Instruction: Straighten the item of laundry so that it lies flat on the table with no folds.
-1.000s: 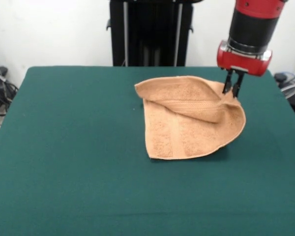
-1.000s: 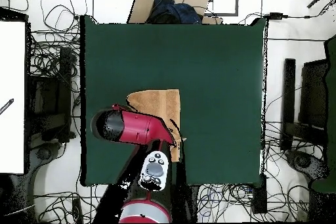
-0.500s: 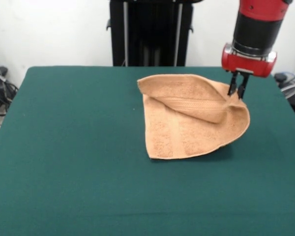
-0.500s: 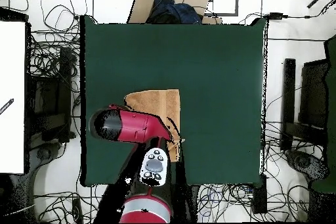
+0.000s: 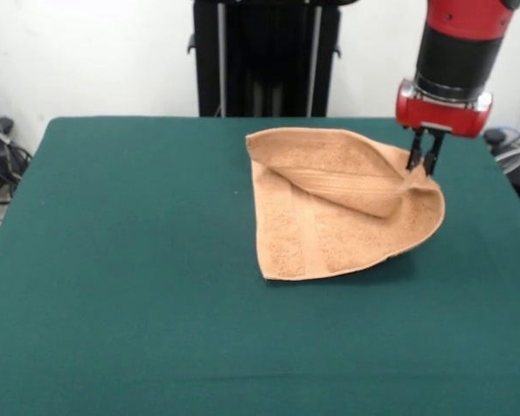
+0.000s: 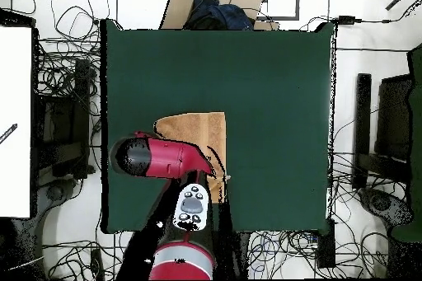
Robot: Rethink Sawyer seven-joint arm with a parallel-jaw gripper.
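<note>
One towel [image 5: 338, 217] lies right of centre on your green tabletop [image 5: 121, 286], its far layer folded over the rest and its right corner raised. Your hand [image 5: 424, 166] is pinched closed on that raised corner, with the red arm [image 6: 161, 156] covering the cloth's side nearest the base from above.

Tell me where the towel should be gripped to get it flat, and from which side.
The end effector is already pinched on the towel at its raised corner, coming from above. That seems the right spot: the folded-over flap peaks there, so probably pulling outward toward the table edge at the front view's right would unroll it.
</note>
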